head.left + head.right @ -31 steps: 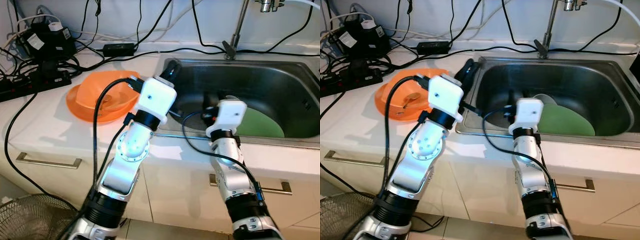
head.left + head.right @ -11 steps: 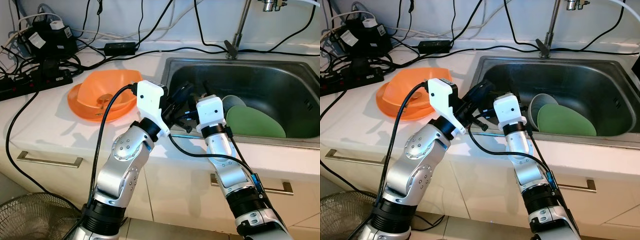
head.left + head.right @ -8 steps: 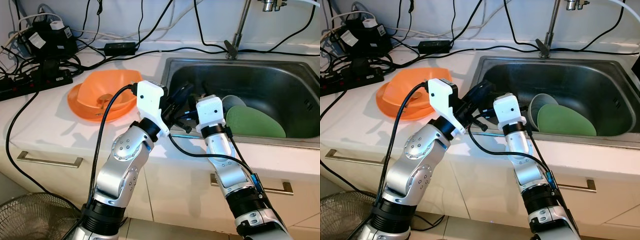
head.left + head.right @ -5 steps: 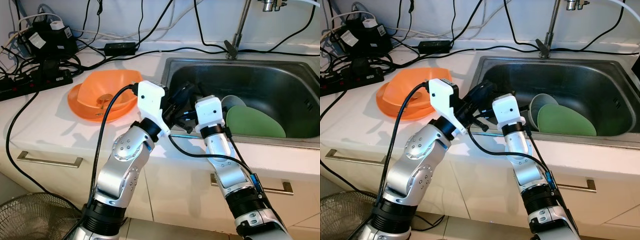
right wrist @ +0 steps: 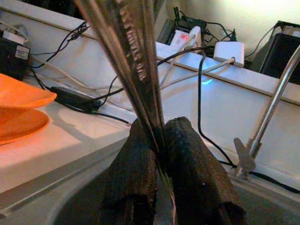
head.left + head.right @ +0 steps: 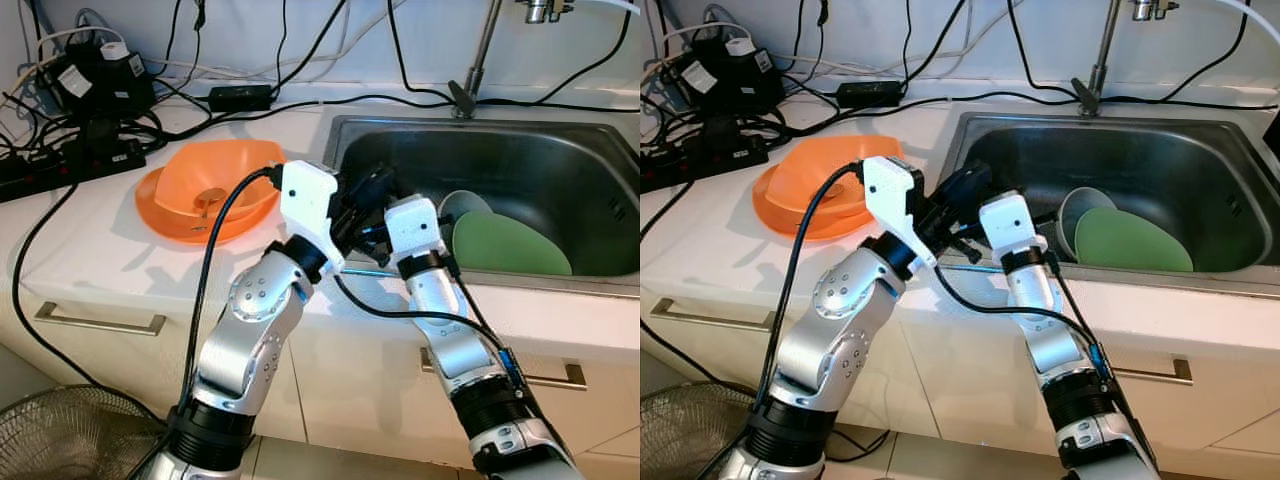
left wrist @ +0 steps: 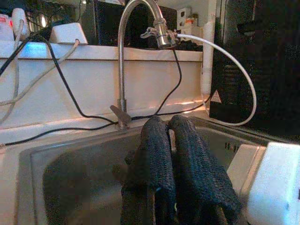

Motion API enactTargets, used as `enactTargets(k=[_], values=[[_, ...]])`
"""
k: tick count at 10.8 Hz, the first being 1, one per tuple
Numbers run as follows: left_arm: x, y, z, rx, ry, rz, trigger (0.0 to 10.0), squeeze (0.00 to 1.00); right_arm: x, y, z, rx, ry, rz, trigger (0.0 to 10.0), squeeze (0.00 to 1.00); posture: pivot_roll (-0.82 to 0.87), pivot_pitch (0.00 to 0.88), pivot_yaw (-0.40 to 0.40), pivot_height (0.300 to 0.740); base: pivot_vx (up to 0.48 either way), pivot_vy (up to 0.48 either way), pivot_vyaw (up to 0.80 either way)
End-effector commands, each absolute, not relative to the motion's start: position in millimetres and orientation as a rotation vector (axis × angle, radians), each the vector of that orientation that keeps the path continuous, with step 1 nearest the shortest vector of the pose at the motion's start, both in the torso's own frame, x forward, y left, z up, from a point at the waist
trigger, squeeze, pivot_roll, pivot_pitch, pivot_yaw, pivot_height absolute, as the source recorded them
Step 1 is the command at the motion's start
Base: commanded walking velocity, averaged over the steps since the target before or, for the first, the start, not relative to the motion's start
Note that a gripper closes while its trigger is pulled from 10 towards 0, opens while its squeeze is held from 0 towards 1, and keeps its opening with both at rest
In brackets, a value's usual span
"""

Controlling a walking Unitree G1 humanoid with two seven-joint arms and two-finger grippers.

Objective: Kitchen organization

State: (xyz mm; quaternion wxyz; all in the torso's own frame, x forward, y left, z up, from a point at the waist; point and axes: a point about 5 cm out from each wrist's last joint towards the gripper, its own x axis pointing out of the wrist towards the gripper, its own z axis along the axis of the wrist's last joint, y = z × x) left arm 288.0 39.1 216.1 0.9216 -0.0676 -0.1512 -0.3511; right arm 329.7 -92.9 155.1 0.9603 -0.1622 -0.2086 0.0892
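The brushed stainless steel sink (image 6: 560,170) has a dull satin sheen, and the white desk (image 6: 100,250) looks smooth and matt. The orange plastic bowl (image 6: 205,200) is glossy. The thin steel utensil handle (image 5: 126,51) is shiny (stamped lettering on it), clamped in the right claw (image 5: 161,154), whose black fingers (image 5: 187,159) look rough and grippy. The arm shells are smooth silver.

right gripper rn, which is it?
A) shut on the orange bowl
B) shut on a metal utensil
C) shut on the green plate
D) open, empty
B: in the right wrist view the right gripper is pinched on a thin metal utensil with stamped lettering; the green plate lies in the sink and the orange bowl sits on the counter.
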Motion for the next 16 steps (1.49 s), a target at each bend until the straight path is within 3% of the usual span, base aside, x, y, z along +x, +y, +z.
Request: enactTargets(k=[1, 4, 10, 11, 13, 14, 15, 16], values=[[297.1, 52.2, 204.1, -0.132, -0.249, -0.644, 10.0, 1.0, 330.5, -95.1, 164.0, -0.281, -0.459, 0.156, 0.0, 0.0, 0.08, 0.0, 0.078, 0.74, 0.0, 0.0, 0.0], [297.8, 53.8, 205.9, -0.174, -0.249, -0.624, 10.0, 1.0, 330.7, -96.7, 162.3, -0.281, -0.451, 0.154, 0.0, 0.0, 0.08, 0.0, 0.074, 0.74, 0.0, 0.0, 0.0], [300.9, 73.9, 237.2, -0.468, -0.348, -0.545, 10.0, 1.0, 334.8, -104.4, 153.3, -0.282, -0.39, 0.12, 0.0, 0.0, 0.08, 0.0, 0.065, 0.74, 0.0, 0.0, 0.0], [300.4, 76.0, 237.4, -0.488, -0.349, -0.542, 10.0, 0.01, 336.5, -106.2, 153.5, -0.281, -0.384, 0.113, 0.0, 0.0, 0.08, 0.0, 0.065, 0.74, 0.0, 0.0, 0.0], [298.3, 74.9, 234.2, -0.497, -0.329, -0.557, 10.0, 0.0, 339.5, -108.9, 154.4, -0.281, -0.379, 0.102, 0.0, 0.0, 0.09, 0.0, 0.061, 0.74, 0.0, 0.0, 0.0], [299.1, 71.2, 219.5, -0.33, -0.265, -0.572, 10.0, 0.0, 344.5, -115.8, 157.0, -0.275, -0.366, 0.069, 0.0, 0.0, 0.09, 0.0, 0.059, 0.74, 0.0, 0.0, 0.0], [299.6, 70.7, 214.8, -0.289, -0.243, -0.573, 10.0, 0.0, 346.0, -118.1, 157.9, -0.273, -0.362, 0.058, 0.8, 0.0, 0.09, 0.0, 0.059, 0.74, 0.0, 0.0, 0.0], [300.8, 71.0, 199.4, -0.195, -0.181, -0.569, 10.0, 0.0, 353.8, -131.5, 165.9, -0.27, -0.354, 0.006, 10.0, 0.0, 0.09, 0.0, 0.059, 0.74, 0.0, 0.0, 0.0]])
